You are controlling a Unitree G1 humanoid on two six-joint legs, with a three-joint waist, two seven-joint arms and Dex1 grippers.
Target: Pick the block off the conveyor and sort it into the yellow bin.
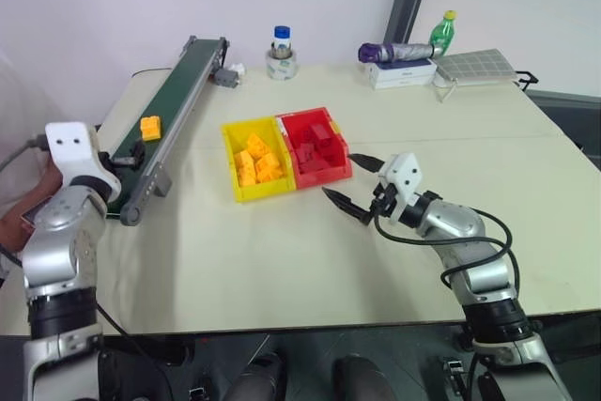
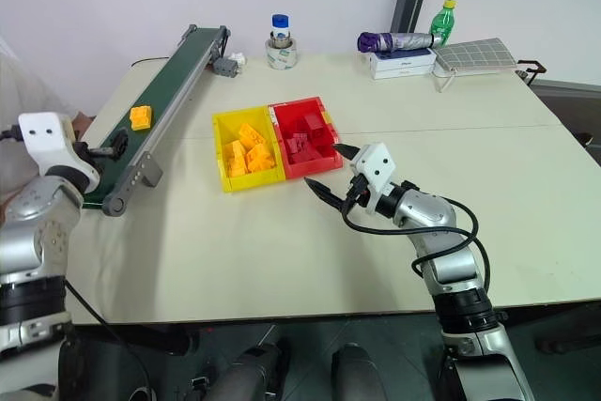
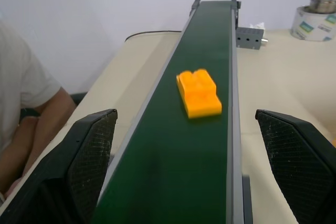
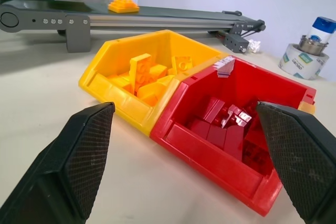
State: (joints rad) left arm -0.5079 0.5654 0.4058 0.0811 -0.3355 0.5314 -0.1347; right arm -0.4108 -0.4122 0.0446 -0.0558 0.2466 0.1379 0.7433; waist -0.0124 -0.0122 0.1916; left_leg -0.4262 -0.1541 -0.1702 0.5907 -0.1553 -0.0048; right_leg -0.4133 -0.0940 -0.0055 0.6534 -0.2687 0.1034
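Your right pincer (image 1: 353,185) hangs released over the desk (image 1: 282,260), its fingers pointing at the red bin (image 1: 315,149). Joined to that bin's left side is the yellow bin (image 1: 252,161), holding yellow bricks. Your left pincer (image 3: 197,182) is released too, straddling the conveyor (image 1: 174,110), with the block (image 3: 198,92) lying on the belt just ahead of it.
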